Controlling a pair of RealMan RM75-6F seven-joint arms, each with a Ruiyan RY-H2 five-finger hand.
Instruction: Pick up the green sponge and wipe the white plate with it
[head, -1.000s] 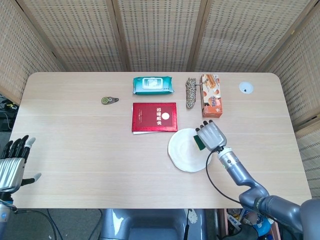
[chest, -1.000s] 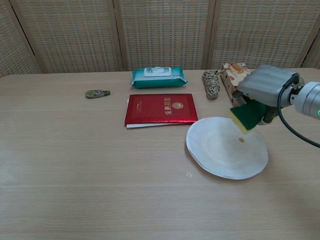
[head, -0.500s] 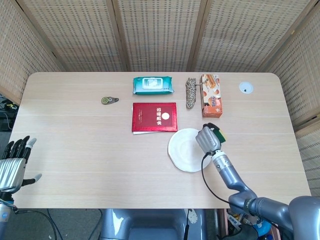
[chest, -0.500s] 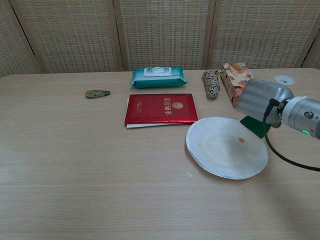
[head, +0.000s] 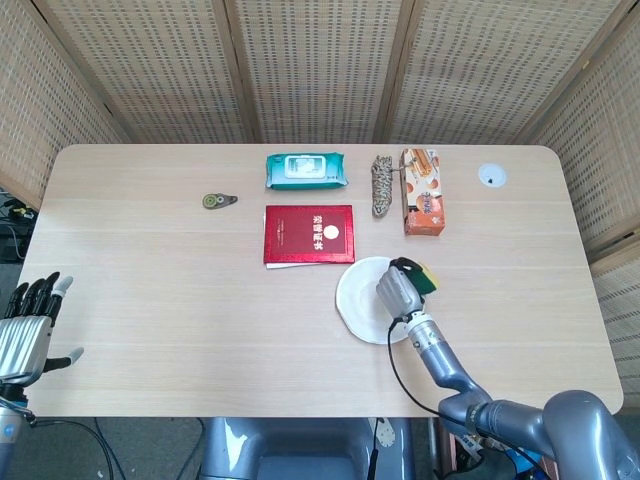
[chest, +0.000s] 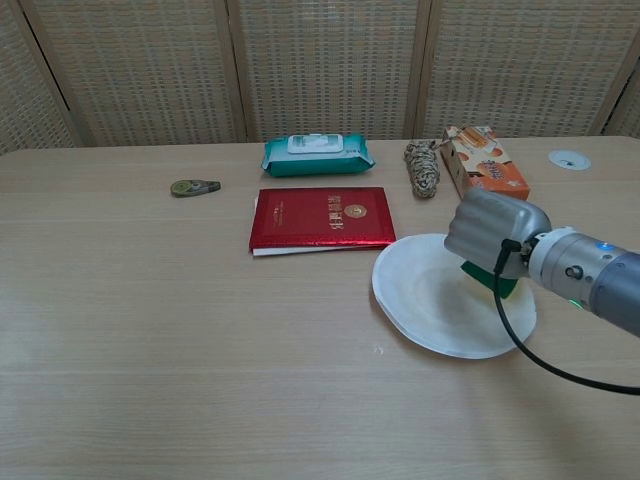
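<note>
The white plate (head: 360, 303) (chest: 430, 300) lies on the table right of centre, just below the red booklet. My right hand (head: 398, 294) (chest: 485, 232) is over the plate's right half and grips the green sponge (head: 417, 279) (chest: 490, 280), which pokes out under the hand and is held above the plate's surface. My left hand (head: 25, 330) hangs at the near left, off the table edge, fingers apart and holding nothing; the chest view does not show it.
A red booklet (head: 309, 234) (chest: 322, 218) lies just behind the plate. Behind it stand a wet-wipes pack (head: 305, 171), a coil of rope (head: 381, 184) and an orange box (head: 421, 192). A small tape measure (head: 215, 201) lies left; a white disc (head: 491, 176) far right.
My right hand has turned and lowered the sponge over the plate's right half. The left hand has stayed still.
</note>
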